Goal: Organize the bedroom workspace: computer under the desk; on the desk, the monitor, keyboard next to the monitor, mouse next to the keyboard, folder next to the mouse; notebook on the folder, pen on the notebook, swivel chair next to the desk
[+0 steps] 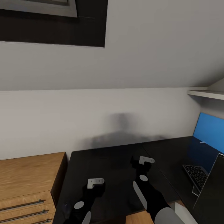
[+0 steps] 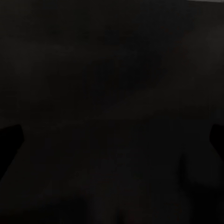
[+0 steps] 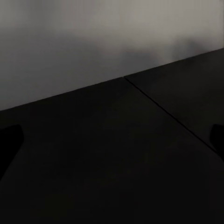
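The desk has a matt black top that runs along the grey wall and turns a corner at the right. Both of my grippers hang over its middle, the left gripper nearer me and the right gripper farther in. In each wrist view the dark fingertips stand far apart with only desk top between them. The keyboard lies at the right, beside the dark edge of the monitor. Beyond them a large blue panel stands against the wall, with a small whitish thing at its lower edge.
A light wooden drawer unit stands against the desk's left end. A white shelf juts out above the desk's right part. The sloped wall carries a dark-framed skylight at the upper left.
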{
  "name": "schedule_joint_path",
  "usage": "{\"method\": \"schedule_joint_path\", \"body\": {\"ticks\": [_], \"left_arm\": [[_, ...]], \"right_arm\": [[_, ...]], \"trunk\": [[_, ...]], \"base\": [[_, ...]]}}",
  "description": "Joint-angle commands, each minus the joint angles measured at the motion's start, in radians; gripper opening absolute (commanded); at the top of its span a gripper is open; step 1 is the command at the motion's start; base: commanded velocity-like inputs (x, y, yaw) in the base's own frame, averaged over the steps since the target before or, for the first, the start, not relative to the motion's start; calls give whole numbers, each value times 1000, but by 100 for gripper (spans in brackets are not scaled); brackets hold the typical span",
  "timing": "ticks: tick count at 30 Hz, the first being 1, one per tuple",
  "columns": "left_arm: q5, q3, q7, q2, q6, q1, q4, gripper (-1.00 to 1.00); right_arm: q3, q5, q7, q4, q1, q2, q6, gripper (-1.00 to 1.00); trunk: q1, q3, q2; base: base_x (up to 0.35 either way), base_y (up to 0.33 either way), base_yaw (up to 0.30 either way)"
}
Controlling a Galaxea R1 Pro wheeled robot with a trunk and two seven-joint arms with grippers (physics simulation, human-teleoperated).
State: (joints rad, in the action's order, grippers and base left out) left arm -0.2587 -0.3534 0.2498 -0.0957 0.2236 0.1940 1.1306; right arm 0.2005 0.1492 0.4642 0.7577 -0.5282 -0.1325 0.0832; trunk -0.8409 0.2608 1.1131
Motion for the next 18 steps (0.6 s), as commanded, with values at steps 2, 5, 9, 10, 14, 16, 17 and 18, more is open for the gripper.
{"method": "schedule_joint_path", "body": {"ticks": [2, 5, 9, 10, 14, 16, 17, 18], "left_arm": [[-10, -2, 8, 1, 3, 1, 1, 100], [-10, -2, 8, 1, 3, 1, 1, 100], [-10, -3, 8, -1, 3, 1, 1, 100], [-10, -3, 8, -1, 3, 1, 1, 100], [-10, -8, 8, -1, 3, 1, 1, 100], [-10, -8, 8, -1, 2, 1, 2, 100], [-10, -8, 8, -1, 2, 1, 2, 100], [-10, -8, 8, -1, 2, 1, 3, 100]], "right_arm": [[4, 11, 5, 0, -1, 1, 7, 100], [3, 12, 6, -1, -1, 1, 7, 100], [2, 12, 4, -5, -1, 2, 7, 100], [2, 12, 4, -5, -1, 2, 7, 100], [3, 13, 4, -7, 0, 1, 8, 100], [3, 13, 4, -7, 0, 1, 8, 100], [3, 13, 4, -7, 0, 1, 8, 100], [3, 13, 4, -7, 0, 1, 8, 100]], "trunk": [[0, 1, 1], [0, 1, 1], [0, 0, 1], [0, -1, 1], [0, -4, 1], [0, -6, 1], [0, -7, 1], [0, -8, 1]], "base": [[0, 0, 0], [0, 0, 0], [7, 0, -90], [1, 0, -204], [1, 0, -212], [0, 0, -218], [0, 0, -219], [0, 0, -219]]}}
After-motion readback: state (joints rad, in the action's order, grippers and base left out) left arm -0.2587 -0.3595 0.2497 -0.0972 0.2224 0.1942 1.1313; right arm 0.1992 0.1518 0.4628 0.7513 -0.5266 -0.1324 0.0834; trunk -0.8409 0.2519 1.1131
